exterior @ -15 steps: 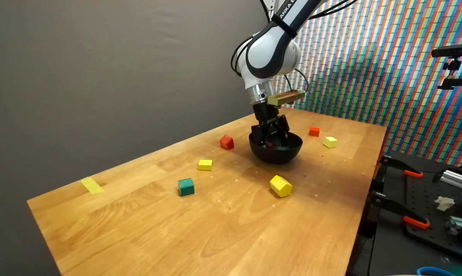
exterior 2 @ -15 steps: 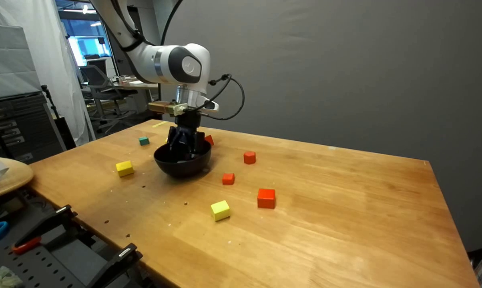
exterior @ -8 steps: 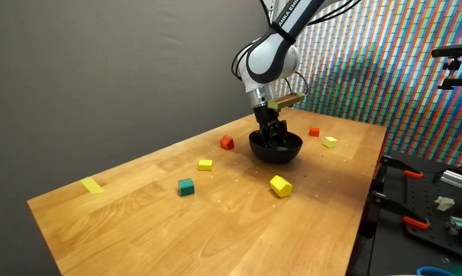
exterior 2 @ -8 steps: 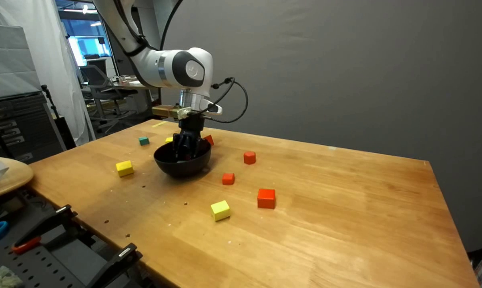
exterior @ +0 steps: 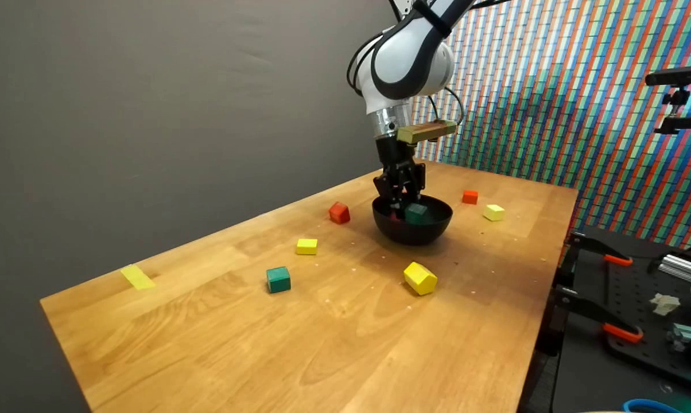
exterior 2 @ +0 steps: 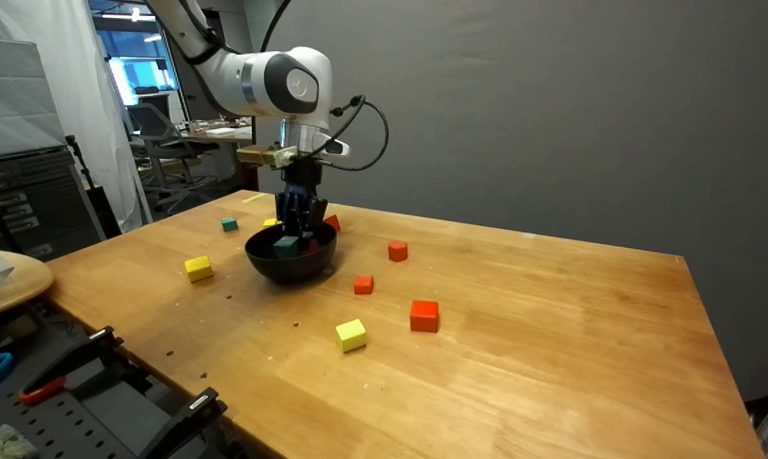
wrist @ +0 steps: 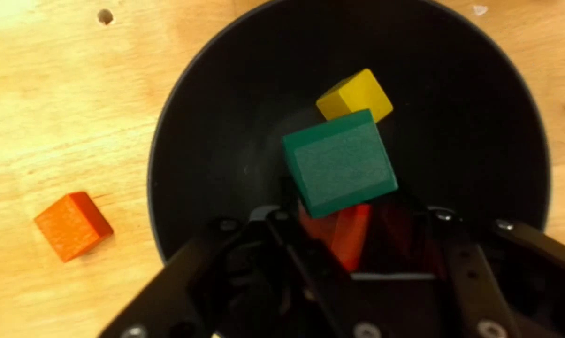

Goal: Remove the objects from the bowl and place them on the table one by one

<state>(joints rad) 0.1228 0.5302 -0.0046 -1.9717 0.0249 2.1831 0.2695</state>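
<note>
The black bowl [exterior: 412, 235] stands on the light wooden table [exterior: 219, 321]. My gripper [wrist: 347, 196] reaches down into it, fingertips at rim height. Its jaws are shut on a green block [wrist: 343, 164], which leans out towards the wrist camera; exterior views show this green block [exterior 2: 286, 247] raised off the bowl's floor. Above it in the wrist view lies a yellow block [wrist: 364, 94], partly covered by the green one. Red [wrist: 350, 234] shows between the fingers, a block mostly hidden; in an exterior view that red block [exterior 2: 312, 245] sits beside the fingertips.
Around the bowl lie a green block [exterior: 278, 280], yellow blocks [exterior: 307, 247] [exterior: 420, 279], a pale yellow block [exterior 2: 351, 335] and several red blocks [exterior: 340, 213] [exterior 2: 424, 317] [exterior 2: 363, 285]. A yellow tape strip [exterior: 138, 277] marks a table corner. Clamps [exterior: 601, 321] grip one table edge.
My gripper dipped deeper into the bowl, its jaws came together, and it has since risen. The green block, hidden low in the bowl before, now shows higher, at the fingertips.
</note>
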